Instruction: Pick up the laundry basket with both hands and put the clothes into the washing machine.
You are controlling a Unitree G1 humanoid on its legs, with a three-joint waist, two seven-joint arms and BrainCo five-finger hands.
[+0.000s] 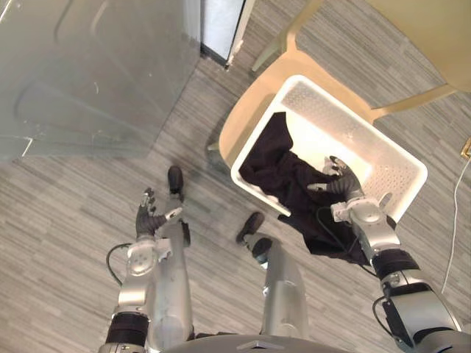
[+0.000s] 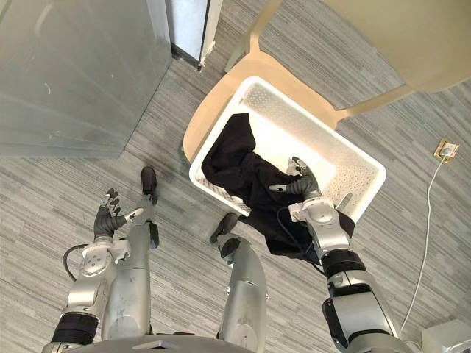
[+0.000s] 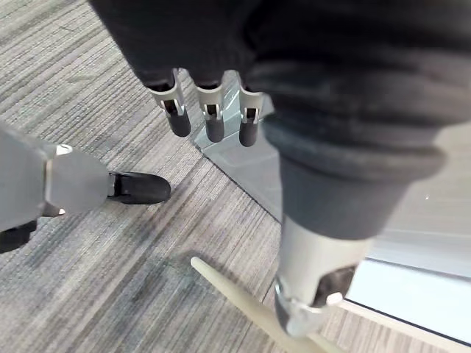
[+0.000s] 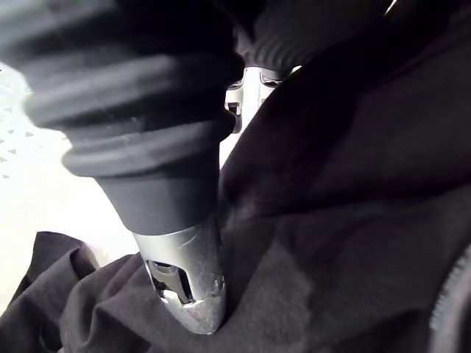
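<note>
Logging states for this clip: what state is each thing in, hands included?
laundry basket: upright on the chair seat, not lifted.
dark garment: crumpled in the basket, spilling over its near rim.
chair: upright, carrying the basket.
left hand: open, empty, over the floor.
right hand: resting on the dark garment.

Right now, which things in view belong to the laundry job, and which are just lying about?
Job:
- basket, on the chair
- dark clothes, in it and hanging over its rim
- right hand, on the clothes
- left hand, open, over the floor

Lying about:
- chair
- socket
- white cable
</note>
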